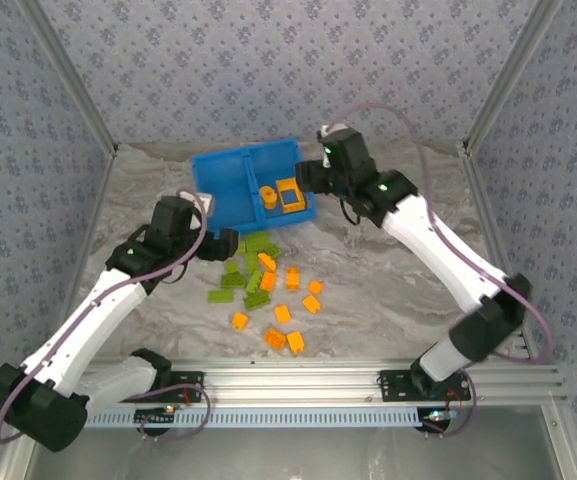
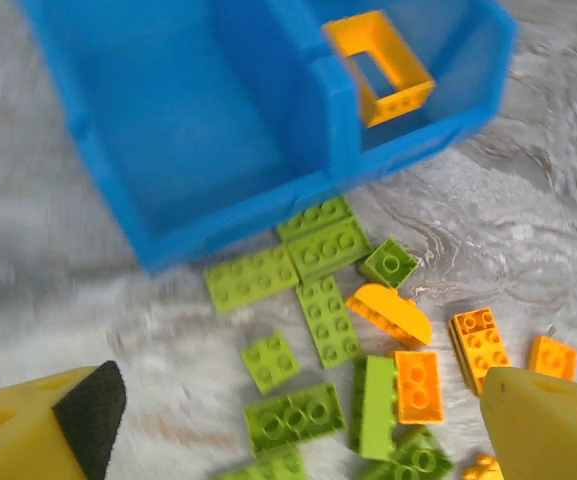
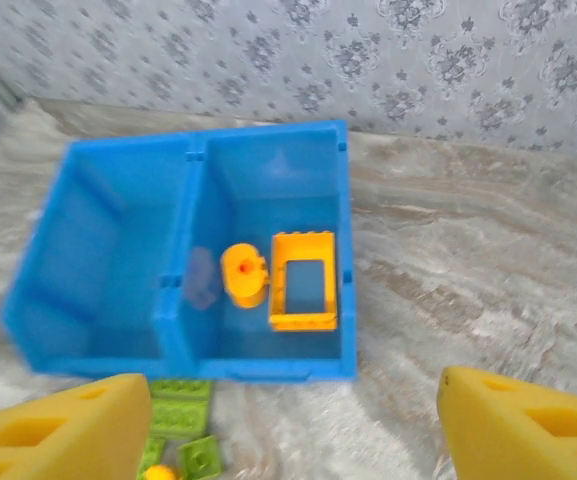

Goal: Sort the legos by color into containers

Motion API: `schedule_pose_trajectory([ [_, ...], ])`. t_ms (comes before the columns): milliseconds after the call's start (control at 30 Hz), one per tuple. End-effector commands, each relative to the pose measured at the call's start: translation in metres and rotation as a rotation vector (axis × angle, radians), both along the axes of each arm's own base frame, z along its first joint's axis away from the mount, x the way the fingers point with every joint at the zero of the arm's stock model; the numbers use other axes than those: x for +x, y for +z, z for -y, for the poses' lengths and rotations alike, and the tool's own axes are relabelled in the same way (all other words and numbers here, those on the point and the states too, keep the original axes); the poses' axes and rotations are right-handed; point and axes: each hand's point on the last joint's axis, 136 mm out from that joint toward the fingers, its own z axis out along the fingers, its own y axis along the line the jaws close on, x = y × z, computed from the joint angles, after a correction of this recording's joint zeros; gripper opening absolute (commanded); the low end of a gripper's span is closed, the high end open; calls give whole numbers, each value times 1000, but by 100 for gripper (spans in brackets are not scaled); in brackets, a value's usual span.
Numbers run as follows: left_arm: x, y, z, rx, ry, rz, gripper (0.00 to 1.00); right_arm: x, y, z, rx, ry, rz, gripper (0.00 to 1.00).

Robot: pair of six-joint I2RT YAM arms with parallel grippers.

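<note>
Blue bin [image 1: 223,185] holds two orange pieces [image 3: 303,245] in its right compartment, with the right gripper [image 3: 303,430] poised above, jaws spread and empty. The left gripper [image 2: 303,425], open wider and holding nothing, hovers over the loose legos [image 1: 268,281] just before the bin. Its best pick is probably the lone green brick [image 2: 270,360], with the jaws squared across its sides and clear of orange neighbours.
</note>
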Motion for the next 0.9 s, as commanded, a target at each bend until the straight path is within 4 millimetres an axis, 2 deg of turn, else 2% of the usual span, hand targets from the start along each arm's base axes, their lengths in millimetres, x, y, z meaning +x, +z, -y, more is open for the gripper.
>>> schedule_pose_trajectory([
  [0, -39, -47, -26, -59, 269, -237, 89, -24, -39, -5, 45, 75, -97, 84],
  [167, -74, -111, -31, -85, 363, -433, 87, -42, -70, 3, 50, 83, -176, 86],
  [367, -80, -151, -23, -45, 326, -520, 94, -41, -81, 0, 38, 98, -219, 87],
  [567, -61, -164, -6, 11, 245, -509, 99, -39, -82, 1, 39, 89, -225, 88],
  [700, -54, -182, -9, 86, 246, -524, 99, -41, -85, 1, 39, 86, -239, 89],
  [867, -52, -193, -5, 110, 220, -523, 98, -44, -86, 3, 43, 78, -253, 89],
])
